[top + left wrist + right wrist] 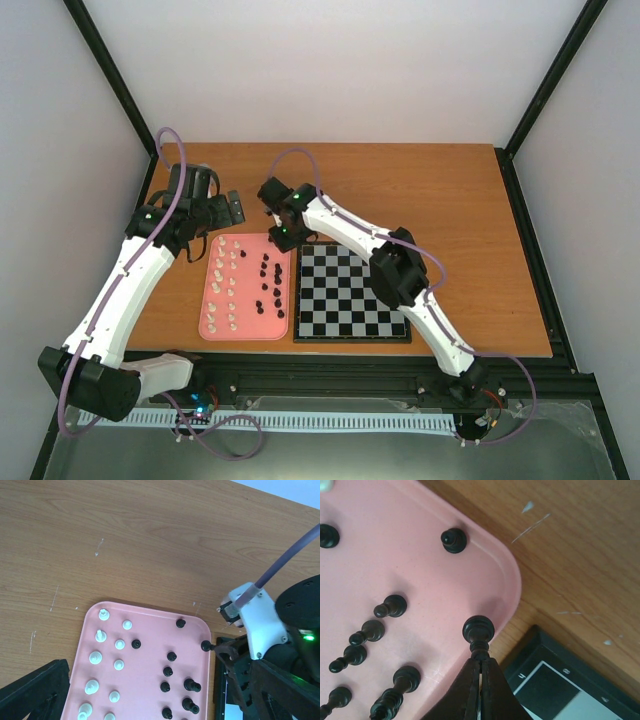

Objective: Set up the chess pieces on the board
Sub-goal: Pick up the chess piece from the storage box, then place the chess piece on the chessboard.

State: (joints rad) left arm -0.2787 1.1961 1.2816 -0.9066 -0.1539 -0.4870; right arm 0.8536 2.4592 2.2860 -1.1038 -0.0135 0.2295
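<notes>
My right gripper (480, 662) is shut on a black chess piece (478, 629), holding it by its upper part with the round base pointing away. It hangs over the right rim of the pink tray (420, 565), next to the board's dark corner (555, 680). The left wrist view shows the same held piece (206, 645) at the tray's edge. Several black pieces (168, 671) and white pieces (95, 656) lie on the tray (145, 690). The board (352, 295) carries no pieces. My left gripper (157, 680) is open above the tray's far end, holding nothing.
The pink tray (250, 327) lies just left of the board on the wooden table (450, 200). The right arm (400, 270) stretches across the board's upper right. Black frame posts stand at the table's back corners, and white walls enclose it.
</notes>
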